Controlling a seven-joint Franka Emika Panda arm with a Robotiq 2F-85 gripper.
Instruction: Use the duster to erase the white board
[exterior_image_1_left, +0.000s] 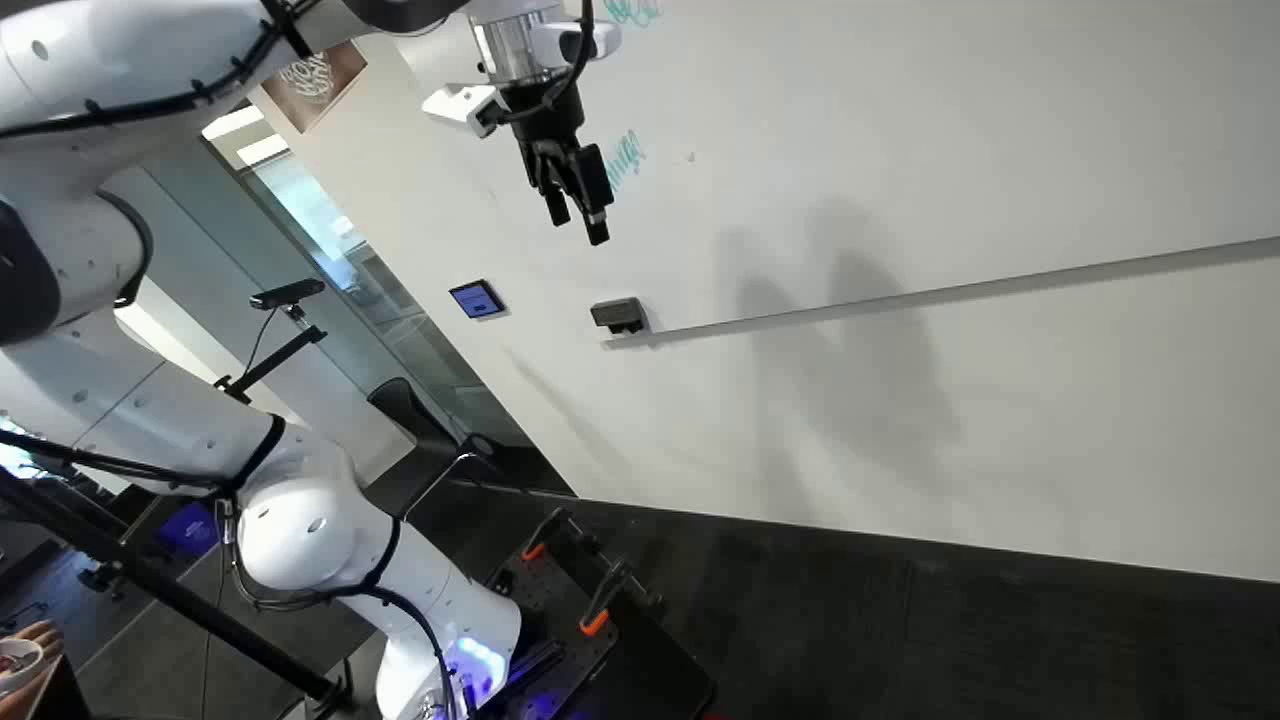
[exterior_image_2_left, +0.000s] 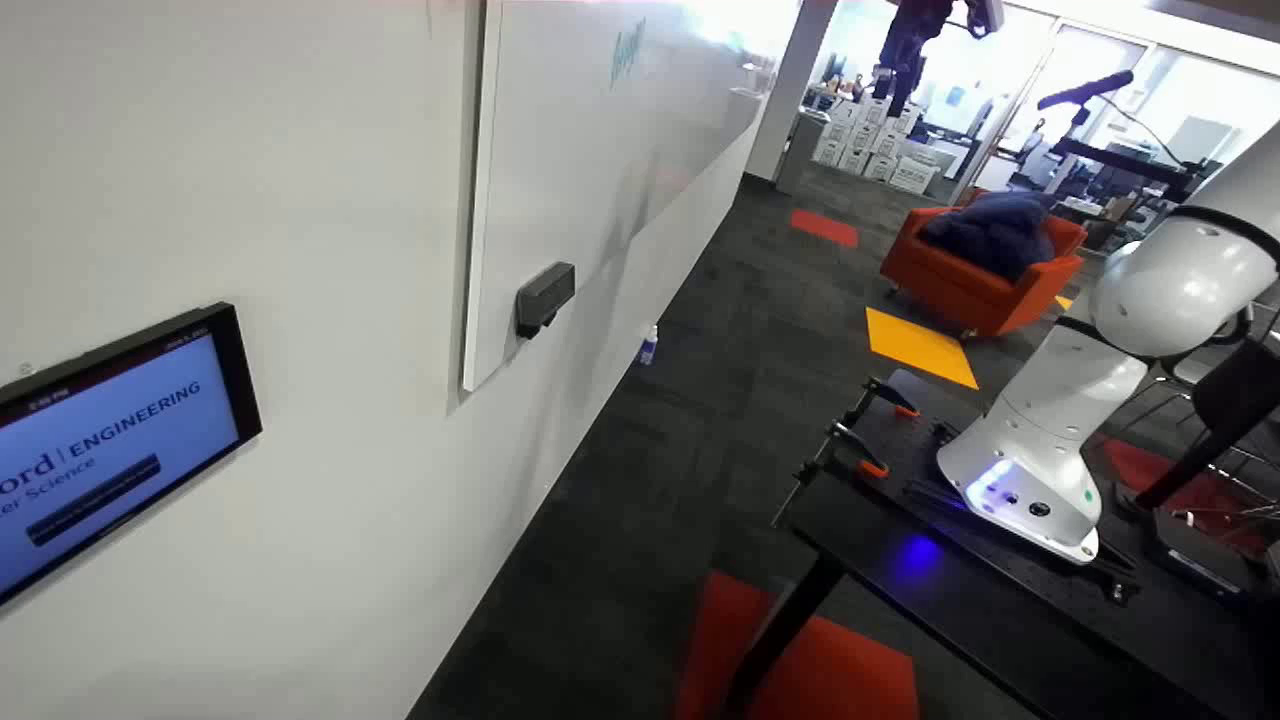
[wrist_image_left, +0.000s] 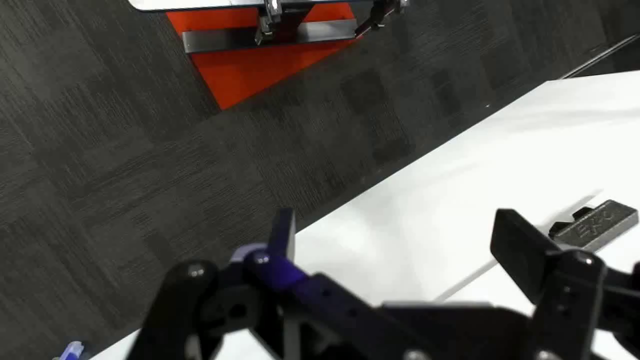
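Note:
The white board (exterior_image_1_left: 950, 130) is a large white panel on the wall with teal scribbles (exterior_image_1_left: 627, 158); it also shows in an exterior view (exterior_image_2_left: 560, 150) and at the lower right of the wrist view (wrist_image_left: 492, 290). The duster (exterior_image_1_left: 618, 314) is a dark grey block at the board's lower corner, also seen in an exterior view (exterior_image_2_left: 546, 295). In the wrist view the duster (wrist_image_left: 597, 225) lies beyond the right finger. My gripper (exterior_image_1_left: 580, 225) is open and empty, above the duster and apart from it. Its fingers are wide apart in the wrist view (wrist_image_left: 392, 225).
A wall tablet (exterior_image_1_left: 478, 299) hangs beside the board, also seen in an exterior view (exterior_image_2_left: 130, 430). The arm stands on a black table (exterior_image_2_left: 1000, 620) with orange-tipped clamps (exterior_image_1_left: 597, 622). A bottle (exterior_image_2_left: 648, 345) stands on the floor by the wall. An orange armchair (exterior_image_2_left: 960, 285) is farther back.

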